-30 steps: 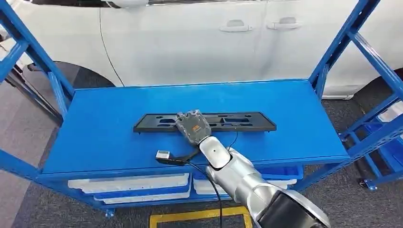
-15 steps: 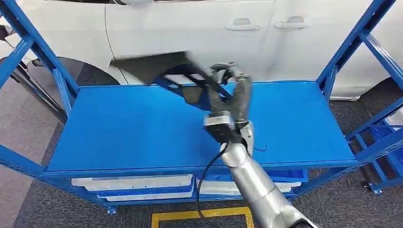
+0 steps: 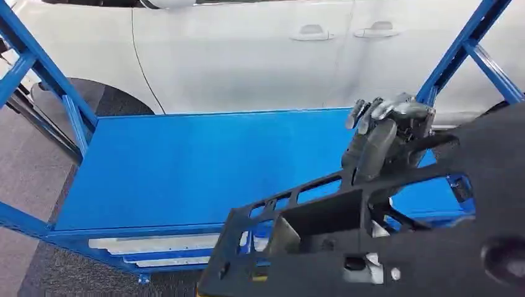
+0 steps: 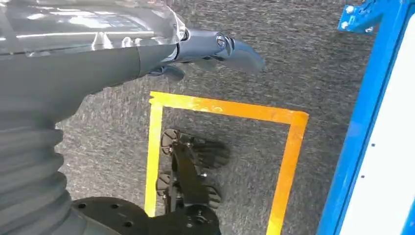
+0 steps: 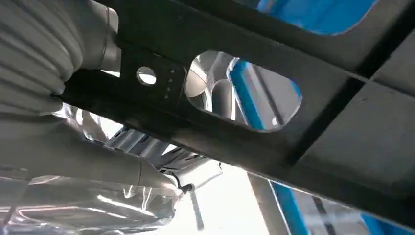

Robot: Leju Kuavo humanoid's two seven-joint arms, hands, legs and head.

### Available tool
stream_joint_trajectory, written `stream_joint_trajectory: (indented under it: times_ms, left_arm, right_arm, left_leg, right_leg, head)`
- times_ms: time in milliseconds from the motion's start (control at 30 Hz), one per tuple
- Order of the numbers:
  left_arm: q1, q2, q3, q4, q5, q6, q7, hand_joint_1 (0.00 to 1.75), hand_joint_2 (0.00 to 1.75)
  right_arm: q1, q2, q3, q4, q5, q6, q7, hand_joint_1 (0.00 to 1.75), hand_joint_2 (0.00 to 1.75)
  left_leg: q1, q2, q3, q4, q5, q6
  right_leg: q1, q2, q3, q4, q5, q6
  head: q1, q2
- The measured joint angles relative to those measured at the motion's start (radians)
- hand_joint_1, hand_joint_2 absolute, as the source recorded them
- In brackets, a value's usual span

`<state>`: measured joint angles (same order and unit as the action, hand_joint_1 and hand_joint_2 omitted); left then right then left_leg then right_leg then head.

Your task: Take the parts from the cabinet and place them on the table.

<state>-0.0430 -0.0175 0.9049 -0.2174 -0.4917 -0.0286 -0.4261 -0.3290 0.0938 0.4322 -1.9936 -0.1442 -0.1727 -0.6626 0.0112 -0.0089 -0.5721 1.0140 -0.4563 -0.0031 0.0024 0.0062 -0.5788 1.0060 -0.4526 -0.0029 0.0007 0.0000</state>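
The right robot hand (image 3: 387,133) grips the long black part (image 3: 384,241), lifted clear of the blue cabinet shelf (image 3: 186,167) and close to the camera. The left robot hand (image 4: 210,51) hangs slack over the floor. The pick looks done; carrying it to the counter remains

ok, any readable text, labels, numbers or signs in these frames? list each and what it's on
None readable in any view.
Long black plastic part with cut-outs, held by the right hand: no lettering visible.
Blue metal shelf: no labels.
White car behind the shelf: no badge or plate visible.
Yellow tape rectangle on the grey floor: a marking, no characters.
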Motion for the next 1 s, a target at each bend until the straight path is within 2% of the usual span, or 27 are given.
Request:
stream_joint_trajectory:
  times_ms: [33, 67, 100, 133, 200, 233, 267, 300, 367, 400, 433, 533, 567, 633, 700, 733, 767, 800, 833, 867, 900, 933, 967, 1000]
  left_arm:
    - [0.001, 0.000, 0.001, 0.000, -0.004, -0.002, -0.003, 0.00, 1.75]
    - [0.001, 0.000, 0.001, 0.000, -0.010, -0.005, -0.004, 0.00, 1.75]
    - [-0.001, 0.000, 0.001, 0.000, -0.012, -0.007, -0.006, 0.00, 1.75]
    - [-0.002, 0.000, 0.001, 0.000, -0.014, -0.008, -0.006, 0.00, 1.75]
    - [-0.002, 0.000, 0.001, 0.000, -0.014, -0.008, -0.006, 0.00, 1.75]
    - [-0.002, 0.000, 0.001, 0.000, -0.014, -0.008, -0.006, 0.00, 1.75]
    - [-0.002, 0.000, 0.002, 0.000, -0.014, -0.008, -0.006, 0.00, 1.75]
    - [-0.002, 0.000, 0.002, 0.000, -0.014, -0.008, -0.005, 0.00, 1.75]
    - [-0.003, -0.001, 0.002, 0.000, -0.014, -0.008, -0.003, 0.00, 1.75]
    - [-0.004, -0.001, 0.002, 0.000, -0.014, -0.008, -0.003, 0.00, 1.75]
    - [-0.006, -0.001, 0.003, 0.000, -0.014, -0.008, -0.003, 0.00, 1.75]
    - [-0.006, -0.001, 0.004, 0.000, -0.014, -0.006, 0.004, 0.00, 1.75]
    - [-0.006, -0.001, 0.005, 0.000, -0.014, -0.004, 0.006, 0.00, 1.75]
    - [-0.007, -0.003, 0.005, 0.000, -0.014, 0.000, 0.013, 0.00, 1.75]
    - [-0.008, -0.004, 0.010, 0.000, -0.014, 0.006, 0.021, 0.00, 1.75]
    - [-0.009, -0.004, 0.013, 0.000, -0.014, 0.009, 0.023, 0.00, 1.75]
    - [-0.009, -0.004, 0.016, 0.000, -0.014, 0.011, 0.024, 0.00, 1.75]
    - [-0.009, -0.004, 0.019, 0.000, -0.014, 0.011, 0.025, 0.00, 1.75]
    - [-0.009, -0.004, 0.020, 0.000, -0.014, 0.011, 0.026, 0.00, 1.75]
    - [-0.011, -0.004, 0.021, 0.000, -0.014, 0.012, 0.027, 0.00, 1.75]
    - [-0.013, -0.004, 0.021, 0.000, -0.014, 0.012, 0.027, 0.00, 1.75]
    - [-0.018, -0.003, 0.022, 0.000, -0.014, 0.013, 0.029, 0.00, 1.75]
    - [-0.018, -0.004, 0.024, 0.000, -0.014, 0.013, 0.030, 0.00, 1.75]
    - [-0.017, -0.005, 0.026, 0.000, -0.014, 0.015, 0.034, 0.00, 1.75]
  right_arm:
    - [0.008, -0.005, 0.004, -0.008, -0.007, 0.013, -0.002, 1.75, 1.75]
    - [0.013, -0.010, 0.008, -0.018, -0.011, 0.022, -0.005, 1.75, 1.75]
    - [0.018, -0.016, 0.010, -0.027, -0.011, 0.029, -0.007, 1.75, 1.75]
    - [0.018, -0.021, 0.013, -0.034, -0.010, 0.035, -0.008, 1.75, 1.75]
    - [0.026, -0.029, 0.021, -0.041, -0.008, 0.043, -0.010, 1.75, 1.75]
    - [0.031, -0.034, 0.026, -0.043, -0.005, 0.044, -0.009, 1.75, 1.75]
    - [0.033, -0.037, 0.032, -0.043, 0.000, 0.044, -0.005, 1.75, 1.75]
    - [0.033, -0.039, 0.038, -0.045, 0.006, 0.044, 0.001, 1.75, 1.75]
    - [0.033, -0.040, 0.048, -0.051, 0.014, 0.045, 0.009, 1.75, 1.75]
    - [0.032, -0.041, 0.055, -0.056, 0.016, 0.046, 0.012, 1.75, 1.75]
    - [0.032, -0.041, 0.060, -0.057, 0.020, 0.046, 0.014, 1.75, 1.75]
    - [0.033, -0.041, 0.073, -0.064, 0.032, 0.050, 0.023, 1.75, 1.75]
    - [0.033, -0.040, 0.078, -0.067, 0.033, 0.055, 0.025, 1.75, 1.75]
    - [0.032, -0.039, 0.082, -0.067, 0.033, 0.062, 0.029, 1.75, 1.75]
    - [0.032, -0.039, 0.082, -0.067, 0.029, 0.079, 0.035, 1.75, 1.75]
    - [0.032, -0.039, 0.082, -0.067, 0.025, 0.092, 0.039, 1.75, 1.75]
    - [0.032, -0.039, 0.082, -0.067, 0.019, 0.106, 0.041, 1.75, 1.75]
    - [0.032, -0.038, 0.081, -0.066, 0.012, 0.116, 0.041, 1.75, 1.75]
    - [0.032, -0.037, 0.080, -0.066, 0.008, 0.124, 0.042, 1.75, 1.75]
    - [0.030, -0.035, 0.080, -0.066, 0.003, 0.130, 0.043, 1.75, 1.75]
    - [0.028, -0.034, 0.080, -0.066, -0.003, 0.138, 0.045, 1.75, 1.75]
    - [0.024, -0.033, 0.080, -0.066, -0.012, 0.149, 0.051, 1.75, 1.75]
    - [0.020, -0.034, 0.080, -0.066, -0.022, 0.158, 0.060, 1.75, 1.75]
    - [0.014, -0.035, 0.080, -0.062, -0.037, 0.173, 0.063, 1.75, 1.75]
  left_leg:
    - [-0.001, 0.000, 0.000, -0.001, 0.000, 0.004]
    - [0.008, 0.001, 0.003, -0.010, 0.006, 0.012]
    - [0.009, 0.002, 0.005, -0.013, 0.009, 0.018]
    - [0.009, 0.003, 0.004, -0.012, 0.009, 0.024]
    - [0.008, 0.006, 0.003, -0.011, 0.011, 0.026]
    - [0.008, 0.007, 0.001, -0.009, 0.012, 0.026]
    - [0.008, 0.007, 0.000, -0.007, 0.012, 0.026]
    - [0.008, 0.007, -0.001, -0.005, 0.012, 0.026]
    - [0.008, 0.005, -0.001, 0.001, 0.011, 0.025]
    - [0.008, 0.003, -0.002, 0.003, 0.010, 0.021]
    - [0.001, 0.002, -0.007, 0.008, 0.011, 0.013]
    - [0.003, 0.002, -0.012, 0.001, 0.023, -0.006]
    - [0.002, 0.001, -0.014, 0.000, 0.027, -0.014]
    - [0.006, 0.004, -0.033, 0.052, -0.043, -0.020]
    - [0.007, 0.004, -0.085, 0.206, -0.143, -0.027]
    - [0.007, 0.004, -0.107, 0.276, -0.177, -0.028]
    - [0.007, 0.004, -0.110, 0.311, -0.188, -0.028]
    - [0.007, 0.004, -0.087, 0.291, -0.177, -0.026]
    - [0.006, 0.004, -0.037, 0.222, -0.148, -0.023]
    - [0.006, 0.004, 0.034, 0.113, -0.110, -0.018]
    - [0.006, 0.004, 0.100, 0.016, -0.086, -0.012]
    - [0.000, 0.002, 0.116, -0.028, -0.100, -0.006]
    - [-0.004, 0.001, 0.110, -0.027, -0.081, 0.000]
    - [-0.008, 0.001, 0.104, -0.021, -0.076, 0.005]
  right_leg:
    - [-0.001, 0.000, 0.001, -0.001, 0.001, 0.003]
    - [0.002, 0.001, 0.000, 0.002, -0.004, 0.010]
    - [-0.002, -0.001, -0.007, 0.023, -0.023, 0.016]
    - [-0.004, -0.001, -0.030, 0.077, -0.058, 0.020]
    - [-0.009, -0.001, -0.107, 0.243, -0.137, 0.027]
    - [-0.010, -0.001, -0.138, 0.311, -0.160, 0.030]
    - [-0.012, -0.001, -0.146, 0.329, -0.156, 0.031]
    - [-0.015, -0.001, -0.127, 0.293, -0.127, 0.031]
    - [-0.016, -0.002, -0.039, 0.125, -0.043, 0.026]
    - [-0.016, -0.002, 0.009, 0.031, -0.014, 0.021]
    - [-0.010, -0.001, 0.013, 0.017, -0.020, 0.019]
    - [-0.005, 0.002, 0.000, 0.020, -0.008, 0.006]
    - [-0.012, 0.000, -0.002, 0.010, 0.001, -0.005]
    - [-0.015, -0.007, -0.012, 0.002, 0.016, -0.021]
    - [-0.010, -0.009, -0.031, 0.003, 0.030, -0.026]
    - [-0.008, -0.010, -0.043, 0.003, 0.038, -0.027]
    - [-0.005, -0.010, -0.054, 0.004, 0.047, -0.027]
    - [-0.004, -0.009, -0.065, 0.005, 0.055, -0.026]
    - [-0.003, -0.009, -0.074, 0.006, 0.063, -0.024]
    - [-0.002, -0.008, -0.083, 0.008, 0.071, -0.022]
    - [-0.002, -0.008, -0.089, 0.010, 0.078, -0.019]
    - [0.002, -0.008, -0.092, 0.011, 0.087, -0.012]
    - [0.000, -0.008, -0.092, 0.009, 0.094, -0.005]
    - [-0.003, -0.009, -0.092, 0.007, 0.103, 0.002]
  head:
    - [0.003, 0.000]
    - [0.001, 0.000]
    - [0.002, 0.000]
    - [0.008, 0.000]
    - [0.008, 0.000]
    - [0.009, 0.000]
    - [0.009, 0.000]
    - [0.008, 0.000]
    - [0.009, 0.000]
    - [0.009, 0.000]
    - [0.008, 0.000]
    - [0.008, 0.000]
    - [0.008, 0.000]
    - [0.006, 0.000]
    - [0.005, 0.000]
    - [0.004, 0.000]
    - [0.004, 0.000]
    - [0.005, 0.000]
    - [0.004, 0.000]
    - [0.004, 0.000]
    - [0.004, 0.000]
    - [0.005, 0.000]
    - [0.008, 0.000]
    - [0.005, 0.000]
